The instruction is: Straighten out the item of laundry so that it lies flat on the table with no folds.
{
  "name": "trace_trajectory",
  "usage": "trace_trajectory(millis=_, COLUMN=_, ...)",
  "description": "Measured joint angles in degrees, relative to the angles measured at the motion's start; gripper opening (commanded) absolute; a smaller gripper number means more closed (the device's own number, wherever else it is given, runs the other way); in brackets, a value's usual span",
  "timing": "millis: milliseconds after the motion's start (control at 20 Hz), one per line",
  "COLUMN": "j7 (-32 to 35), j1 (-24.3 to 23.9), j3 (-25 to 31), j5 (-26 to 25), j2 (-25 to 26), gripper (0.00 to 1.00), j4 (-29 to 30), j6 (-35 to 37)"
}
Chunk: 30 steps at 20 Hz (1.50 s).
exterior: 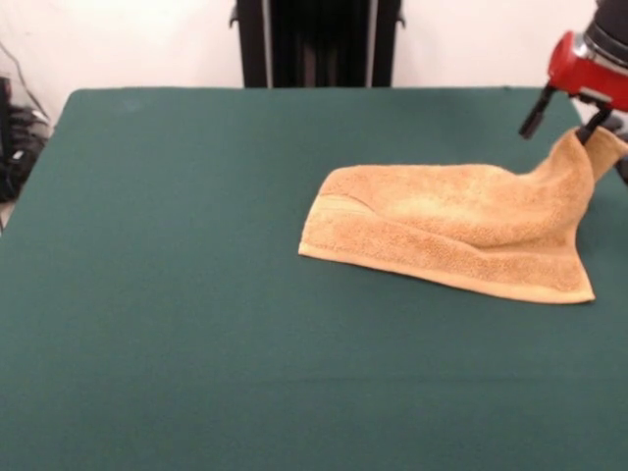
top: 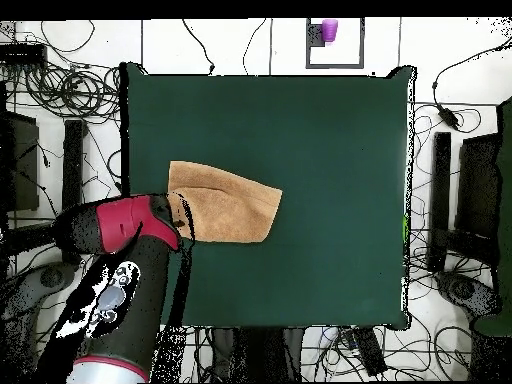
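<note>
Towel (exterior: 456, 228): orange-tan terry cloth, lying on the right half of the surface in the front view; in the overhead view it sits toward the left side, near the left edge.
Towel shape: folded over on itself, with a long doubled fold running along the near edge in the front view; a paler woven band shows at the left end.
Raised corner: the towel's far right corner is pulled up off the surface into a peak, the cloth sloping down from it to the flat part.
Gripper (exterior: 592, 130): red and black, at the right edge of the front view, above the towel's raised corner.
Jaws: wide open, the lifted corner of the towel caught on the right finger in the front view; one dark finger (exterior: 535, 113) stands out to the left of the cloth, clear of it.
Arm (top: 125, 270): red head and black-and-grey body, coming in from the lower left of the overhead view and ending at the towel's left end.
Surface (exterior: 177, 294): dark green, felt-like, much bigger than the towel; most of it bare.
Contact: apart from the raised corner, the towel rests on the surface.
Surroundings: cables (top: 60, 90) on the white floor around the surface in the overhead view; a small purple object (top: 329, 30) beyond the top edge.
</note>
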Motion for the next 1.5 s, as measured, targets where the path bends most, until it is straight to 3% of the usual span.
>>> trace_trajectory(millis=1150, j7=0.00, j1=-0.73, j3=-1.31, j5=1.57, j2=-0.34, gripper=1.00, j4=-0.05, j6=0.31)
trace_trajectory(millis=1500, j7=0.00, j1=-4.37, j3=-1.37, j5=3.93, j2=-3.61, gripper=1.00, j4=-2.92, j6=6.72)
